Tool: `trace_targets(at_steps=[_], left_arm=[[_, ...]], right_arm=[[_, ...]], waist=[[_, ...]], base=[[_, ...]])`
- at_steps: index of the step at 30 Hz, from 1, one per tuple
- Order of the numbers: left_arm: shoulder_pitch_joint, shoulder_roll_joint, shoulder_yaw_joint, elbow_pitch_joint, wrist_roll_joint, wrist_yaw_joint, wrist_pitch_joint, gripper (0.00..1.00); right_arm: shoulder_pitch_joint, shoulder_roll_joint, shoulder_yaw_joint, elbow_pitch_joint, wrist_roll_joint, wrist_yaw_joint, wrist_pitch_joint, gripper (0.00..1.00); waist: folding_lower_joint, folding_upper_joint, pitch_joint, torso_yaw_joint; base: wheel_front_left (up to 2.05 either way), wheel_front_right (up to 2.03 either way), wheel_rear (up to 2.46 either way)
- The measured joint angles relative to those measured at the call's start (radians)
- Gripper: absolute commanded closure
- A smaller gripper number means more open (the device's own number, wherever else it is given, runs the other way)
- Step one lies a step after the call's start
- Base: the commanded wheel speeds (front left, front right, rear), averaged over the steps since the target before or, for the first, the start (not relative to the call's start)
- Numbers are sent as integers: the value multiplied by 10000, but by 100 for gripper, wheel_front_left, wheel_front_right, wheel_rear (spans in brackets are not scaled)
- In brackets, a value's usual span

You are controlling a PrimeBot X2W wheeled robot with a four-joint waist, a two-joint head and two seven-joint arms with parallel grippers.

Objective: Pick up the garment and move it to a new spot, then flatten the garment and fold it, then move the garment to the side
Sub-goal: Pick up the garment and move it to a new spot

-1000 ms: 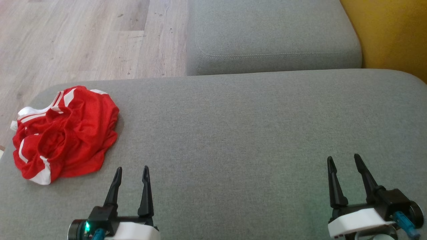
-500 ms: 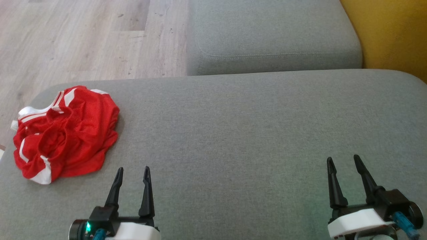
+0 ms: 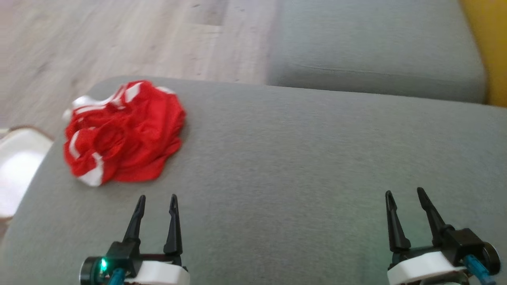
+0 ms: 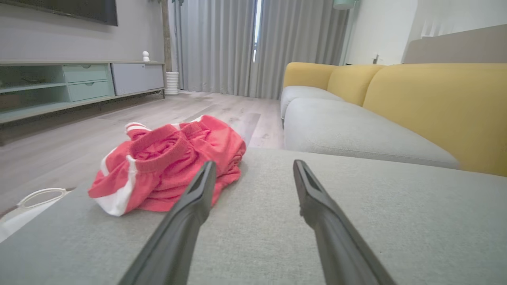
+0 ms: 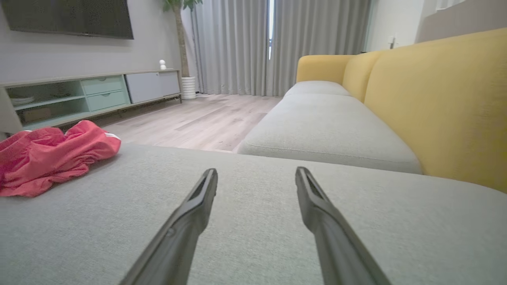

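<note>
A crumpled red garment with white stripes [image 3: 124, 132] lies in a heap near the left end of the grey sofa cushion [image 3: 297, 158]. The left wrist view has the garment [image 4: 170, 166] just beyond and left of the fingers. It sits at the far left in the right wrist view [image 5: 51, 156]. My left gripper [image 3: 157, 199] stands open just short of the garment, nothing between its fingers. My right gripper [image 3: 403, 194] is open over bare cushion at the lower right, far from the garment.
A second grey seat cushion [image 3: 372, 47] lies beyond, with the yellow backrest [image 3: 491, 51] at the right. Wooden floor [image 3: 119, 35] runs past the cushion's left and far edges. A white object [image 3: 18, 166] sits on the floor left of the cushion.
The head camera has turned left, so the whole picture shifted right and a white object came into view at the left. The garment lies as before; both grippers stay open.
</note>
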Motion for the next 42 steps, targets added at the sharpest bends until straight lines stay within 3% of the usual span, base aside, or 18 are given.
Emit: trace_targets(at_steps=[15,25,30,37,41,42], left_arm=[[11,27,972,-123,236,-15,0,0],[3,27,1246,-399,255,13,0,0],[-327,138,1536,-468,675,-408,0,0],[-3145,886,2197,-470,612,-1118,-29,0],[-5301,1187,2067,840,255,-1350,-48,0],[-6311,1342,1824,1829,36,-1430,46,0]], right_arm=[[-91,2,184,19,115,0,0,0],[-616,-2,353,105,153,0,2,0],[-540,-2,382,100,-211,0,2,0],[-671,-6,337,-6,-1051,0,0,0],[-943,-27,265,-8,-1482,0,0,0],[-1091,-31,343,-15,-1747,0,0,0]], waist=[[1,0,303,2569],[2,0,715,2932],[0,0,864,2953],[1,0,1840,2627],[3,0,2516,2457],[3,0,2835,2363]], base=[[0,0,0],[0,0,0],[0,0,0],[0,0,0],[0,0,0],[0,0,0]])
